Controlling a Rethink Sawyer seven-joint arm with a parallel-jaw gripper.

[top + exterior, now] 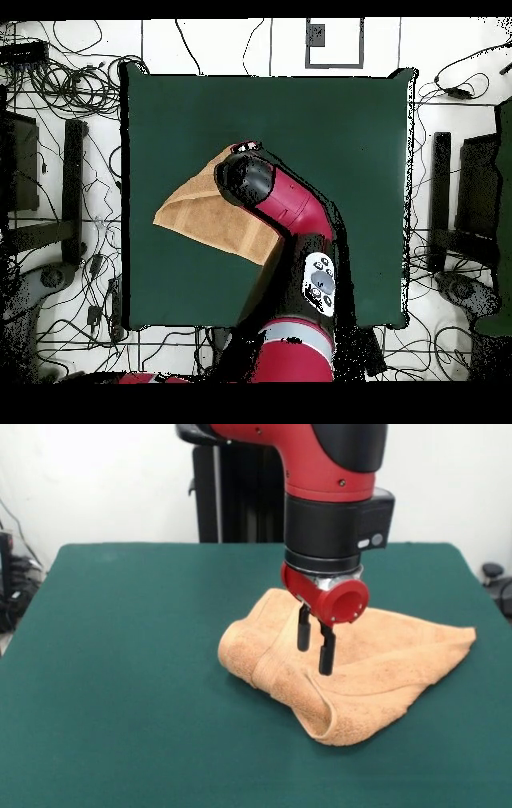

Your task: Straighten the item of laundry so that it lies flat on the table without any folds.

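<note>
Gripper [315,650] hangs over the towel, its two black fingers [303,630] set fully apart with nothing between them; tips look just above the cloth, though contact cannot be ruled out from the front view. In the overhead view the arm's wrist covers the gripper entirely. Directly beneath lies the item of laundry [376,664], an orange-tan terry towel, resting right of the middle of the table [120,664] in the front view, its pointed corner close to the right edge. Judged handling: light, soft, limp, with a grippy looped pile; it should drape and drag instead of sliding cleanly on the felt-like green top, so a pull on one layer may haul the whole bundle. Best hold, in my judgement, is a free corner or the edge of the top layer, pinching one thickness only, e.g. the flap end nearest the camera in the front view. Appearance: doubled over itself, a rounded fold bulging on one side, a rolled lip along the near edge, one corner running out flat to a point. Label not discernible. Not yet flat.
</note>
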